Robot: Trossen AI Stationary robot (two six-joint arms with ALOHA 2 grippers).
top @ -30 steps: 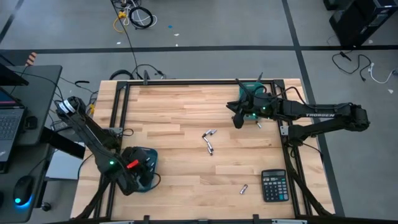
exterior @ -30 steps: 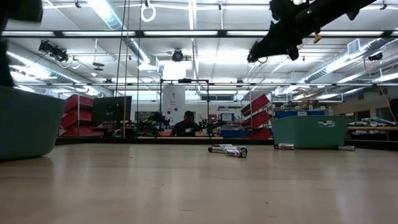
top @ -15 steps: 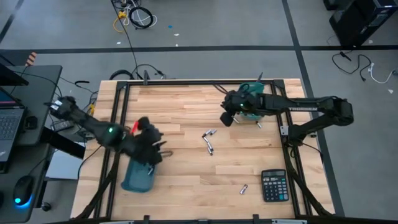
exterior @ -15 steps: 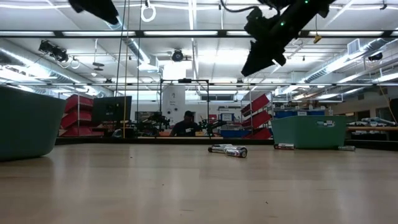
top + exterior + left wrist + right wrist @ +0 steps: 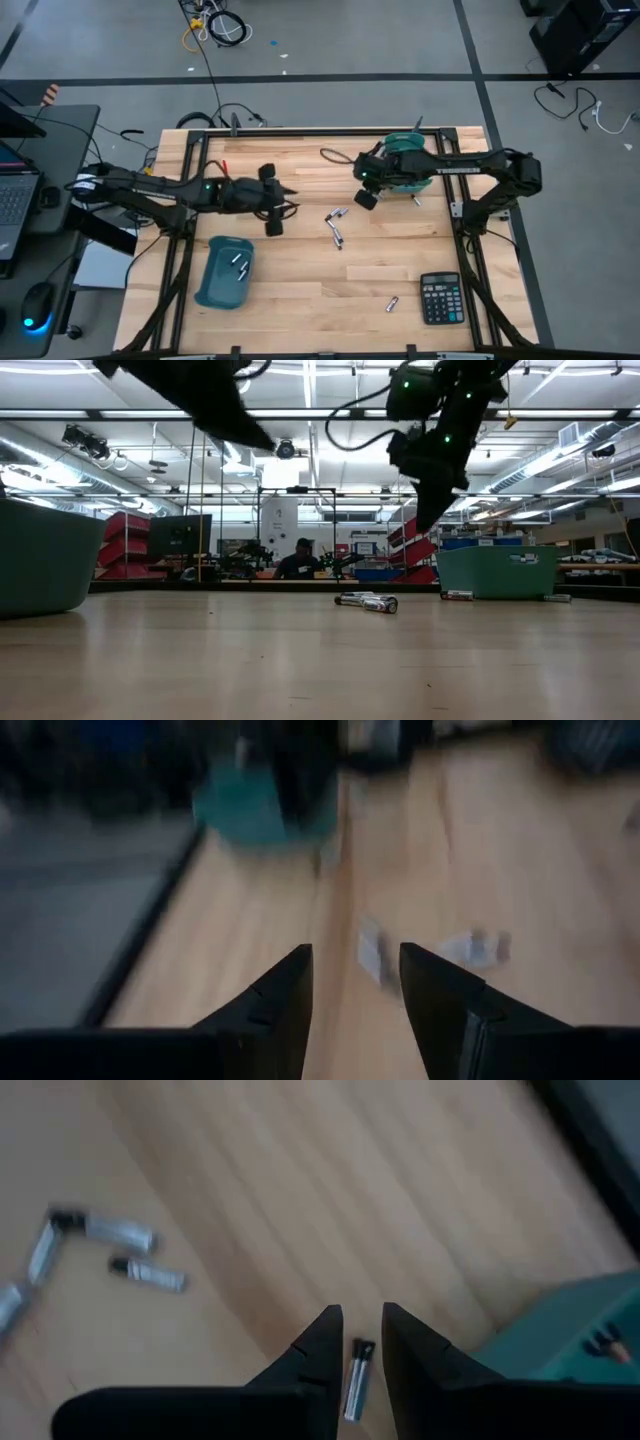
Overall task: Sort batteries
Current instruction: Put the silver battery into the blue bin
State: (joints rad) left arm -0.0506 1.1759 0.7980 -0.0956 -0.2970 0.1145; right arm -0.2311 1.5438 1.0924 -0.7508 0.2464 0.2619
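**Batteries scattered on the table and in 2 bins**

A cluster of silver, black-tipped batteries (image 5: pixel 336 225) lies flat mid-table, between the left gripper (image 5: pixel 275 218) and the right gripper (image 5: pixel 364 195), slightly nearer the right one. In the right wrist view they form a loose group (image 5: pixel 95 1245), while 1 more cell (image 5: pixel 355 1377) lies flat just beyond that gripper's slightly parted fingertips. A single battery (image 5: pixel 393 303) lies well apart from both grippers. 3 cells (image 5: pixel 239 265) rest in a teal bin near the left gripper.
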